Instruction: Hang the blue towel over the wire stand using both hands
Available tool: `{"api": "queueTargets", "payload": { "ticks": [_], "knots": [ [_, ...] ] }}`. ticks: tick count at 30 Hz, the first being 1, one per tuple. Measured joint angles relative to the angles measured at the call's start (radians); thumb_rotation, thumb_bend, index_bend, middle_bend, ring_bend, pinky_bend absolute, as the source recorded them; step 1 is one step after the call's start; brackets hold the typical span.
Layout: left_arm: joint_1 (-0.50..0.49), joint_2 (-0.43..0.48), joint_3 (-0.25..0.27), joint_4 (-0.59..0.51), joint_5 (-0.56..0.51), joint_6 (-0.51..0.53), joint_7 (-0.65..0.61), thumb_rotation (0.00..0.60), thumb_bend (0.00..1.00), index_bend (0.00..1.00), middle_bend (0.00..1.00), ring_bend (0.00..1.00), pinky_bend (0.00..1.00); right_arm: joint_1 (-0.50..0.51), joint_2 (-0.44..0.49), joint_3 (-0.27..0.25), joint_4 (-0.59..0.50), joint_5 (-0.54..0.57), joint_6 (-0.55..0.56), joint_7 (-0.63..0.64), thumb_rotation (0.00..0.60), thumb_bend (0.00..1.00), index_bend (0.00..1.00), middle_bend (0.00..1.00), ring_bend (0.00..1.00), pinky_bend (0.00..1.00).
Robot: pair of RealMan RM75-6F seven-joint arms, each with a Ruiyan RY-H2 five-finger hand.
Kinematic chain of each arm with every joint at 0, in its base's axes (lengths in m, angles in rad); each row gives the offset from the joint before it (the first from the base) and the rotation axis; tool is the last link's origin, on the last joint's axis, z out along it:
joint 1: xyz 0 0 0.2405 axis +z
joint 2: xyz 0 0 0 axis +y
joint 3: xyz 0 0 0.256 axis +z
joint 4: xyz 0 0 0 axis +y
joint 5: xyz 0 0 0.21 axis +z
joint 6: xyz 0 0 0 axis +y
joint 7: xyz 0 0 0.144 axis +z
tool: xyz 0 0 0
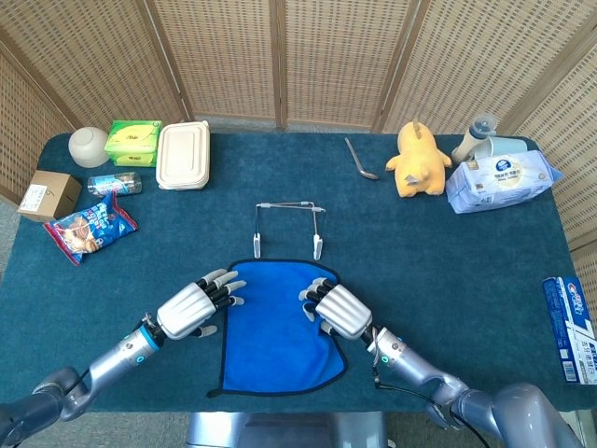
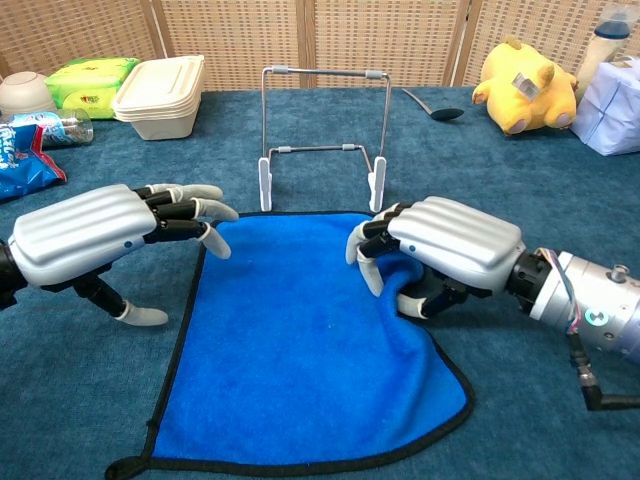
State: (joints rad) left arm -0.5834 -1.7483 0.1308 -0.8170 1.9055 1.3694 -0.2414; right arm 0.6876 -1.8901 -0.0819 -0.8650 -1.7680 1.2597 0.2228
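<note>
While the blue towel (image 2: 300, 350) lies flat on the bench (image 1: 438, 271), just near of the wire stand (image 2: 322, 135), only one hand has a hold on it.
Right hand: the right hand (image 2: 440, 250) sits on the towel's far right corner, fingers curled down and bunching a fold of cloth under the palm, so it grips the towel.
Left hand: the left hand (image 2: 110, 235) hovers at the towel's far left edge, fingers spread and extended, holding nothing; its fingertips reach over the black hem.
Stand: upright, legs just beyond the towel's far edge, not touching either hand.
Risk, uneven lift: if the left hand misses the thin hem or pinches only pile, the towel would probably rise on one side and sag or twist.
Risk, stand: a dragged edge could likely catch the light wire frame and tip it.
Risk, slip: the right hand's bunched hold looks shallow and may pull free.
</note>
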Motion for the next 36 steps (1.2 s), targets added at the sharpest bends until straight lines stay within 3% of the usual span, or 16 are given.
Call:
{"api": "queueTargets", "payload": {
  "ticks": [24,36],
  "knots": [
    [-0.048,-0.07,0.009,0.055,-0.041,-0.026,-0.023,0.6,0.24,0.3,0.16,0.07,0.13,-0.004,0.008,0.002,-0.003,0.004,0.002,0.001,0.6,0.39,0.78,0.35,0.32,0.28],
    [-0.063,-0.073,0.012,0.05,-0.053,-0.025,-0.026,0.6,0.31,0.3,0.16,0.07,0.14,-0.006,0.012,0.005,-0.013,0.007,0.003,0.001,0.6,0.39,0.78,0.35,0.33,0.29]
  ]
}}
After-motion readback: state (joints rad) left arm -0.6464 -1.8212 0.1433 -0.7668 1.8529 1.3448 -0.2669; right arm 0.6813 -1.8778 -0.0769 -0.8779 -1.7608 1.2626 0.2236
